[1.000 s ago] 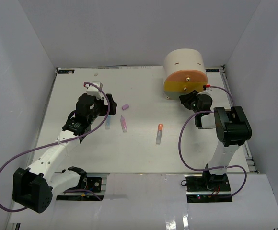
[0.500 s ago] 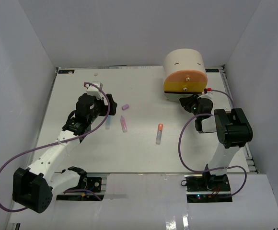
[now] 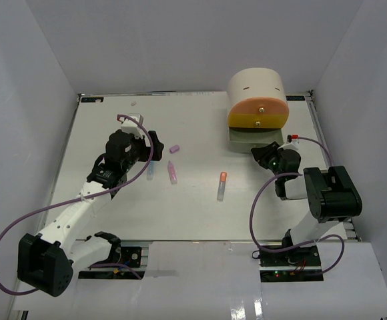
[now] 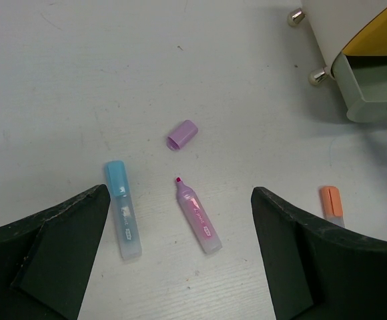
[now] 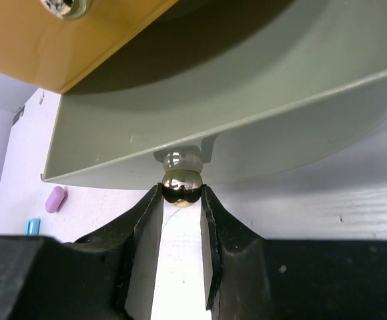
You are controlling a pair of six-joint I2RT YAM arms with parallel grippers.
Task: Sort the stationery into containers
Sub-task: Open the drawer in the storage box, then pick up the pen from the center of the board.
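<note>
The cream cylinder organiser (image 3: 256,85) stands at the back right with a peach-orange drawer (image 3: 258,107), a yellow drawer (image 3: 257,121) and a grey-green drawer (image 3: 247,139) that is pulled out at the bottom. My right gripper (image 5: 182,192) is shut on that drawer's small metal knob (image 5: 183,186). My left gripper (image 3: 151,144) is open and empty above a blue marker (image 4: 123,219), an uncapped pink marker (image 4: 197,215) and a small purple cap (image 4: 182,134). An orange-capped marker (image 3: 221,185) lies mid-table.
The organiser stands on small metal feet (image 4: 295,17). White walls enclose the table on the left, back and right. The purple cable loops of both arms hang near the front edge.
My right gripper has moved toward the near edge with the knob in it, and the grey-green drawer has slid out of the organiser. The left arm has not moved.
</note>
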